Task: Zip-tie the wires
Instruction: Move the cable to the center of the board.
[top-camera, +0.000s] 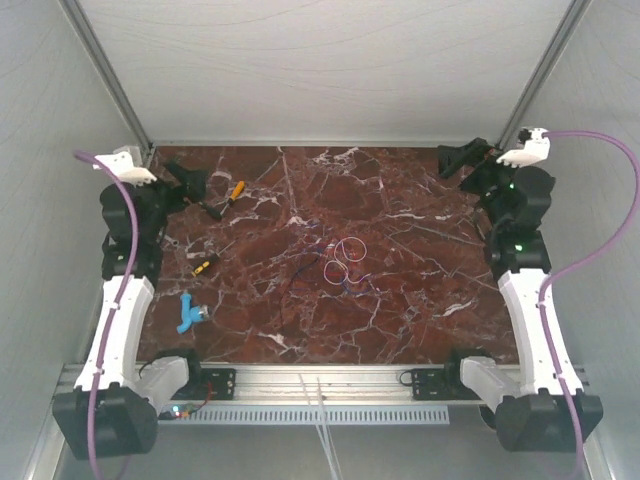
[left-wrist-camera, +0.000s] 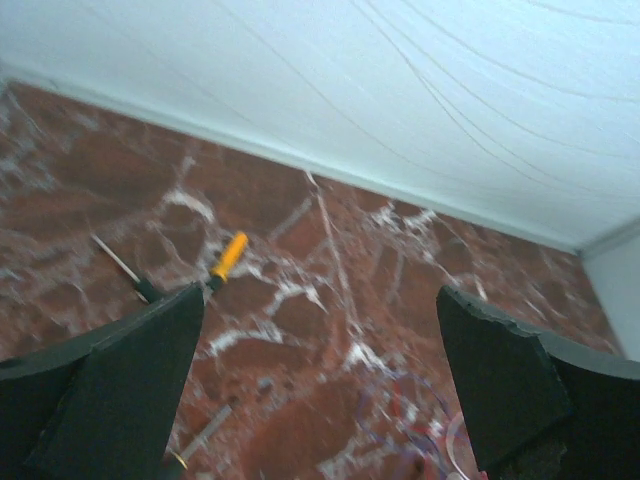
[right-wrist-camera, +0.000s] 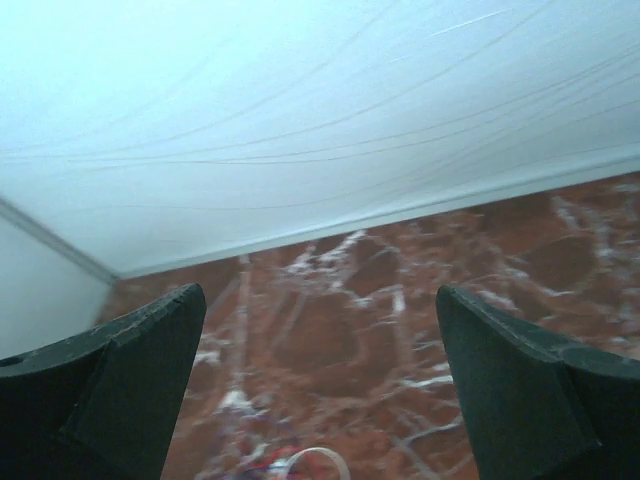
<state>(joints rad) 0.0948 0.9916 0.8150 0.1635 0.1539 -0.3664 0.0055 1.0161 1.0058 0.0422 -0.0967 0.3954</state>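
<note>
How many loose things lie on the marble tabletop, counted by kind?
Hand tools: 3 (orange-handled tool, dark-handled screwdriver, yellow-and-black tool)
Blue item: 1
Tangle of wires: 1
Total: 5

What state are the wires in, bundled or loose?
Loose: the wires lie spread in open loops on the table, with no tie visibly around them.

Red-brown marble tabletop (top-camera: 400, 200), white veins; white panel walls (top-camera: 330, 70) around; aluminium corner posts (top-camera: 105, 70).
</note>
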